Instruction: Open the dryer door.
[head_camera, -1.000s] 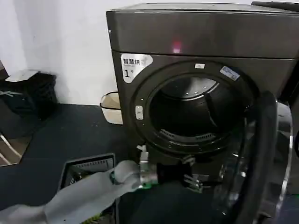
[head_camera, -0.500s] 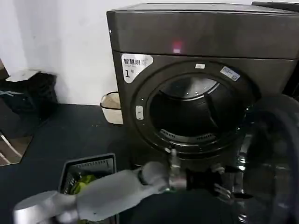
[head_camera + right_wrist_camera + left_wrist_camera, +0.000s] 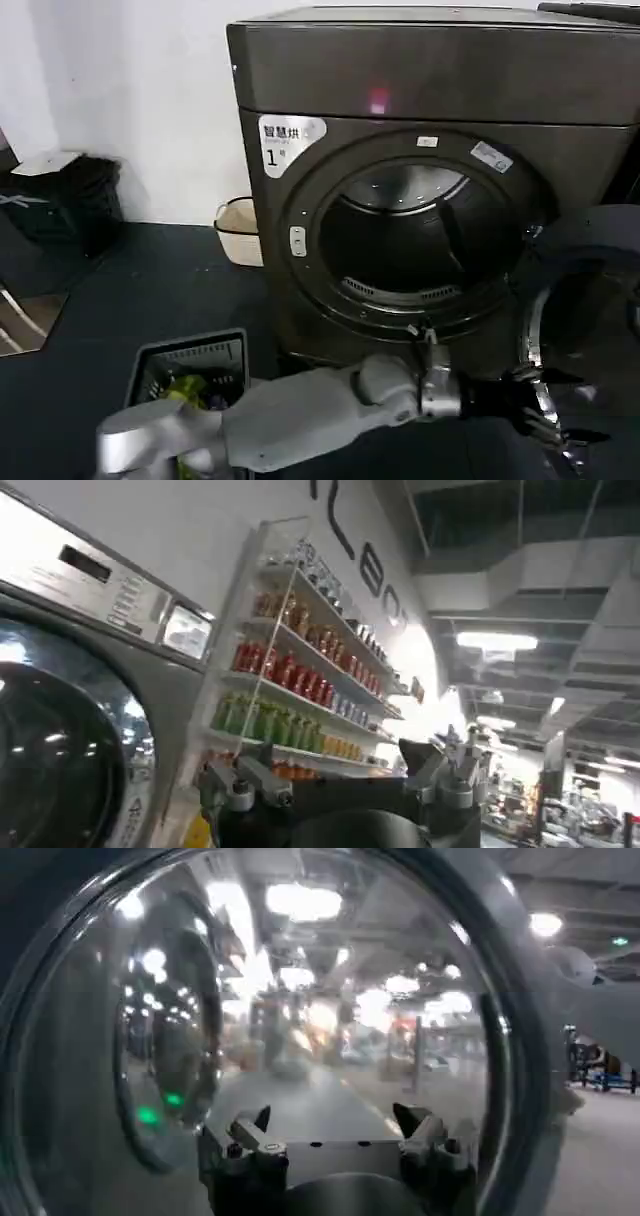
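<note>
Left arm [image 3: 300, 410]: smooth light-grey shell, silver metal wrist ring, black forearm end. Left claw [image 3: 552, 430] has grey metal fingers. Right claw [image 3: 345, 780] black, with bolts.

The big dark bronze-grey dryer [image 3: 420, 90] shows the far drum wall; its chrome-ringed round dryer door [image 3: 585, 300] runs off-frame.

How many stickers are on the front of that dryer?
3: a white "1" sticker upper left of the dryer opening, a tiny label above it, a bluish one upper right.
</note>
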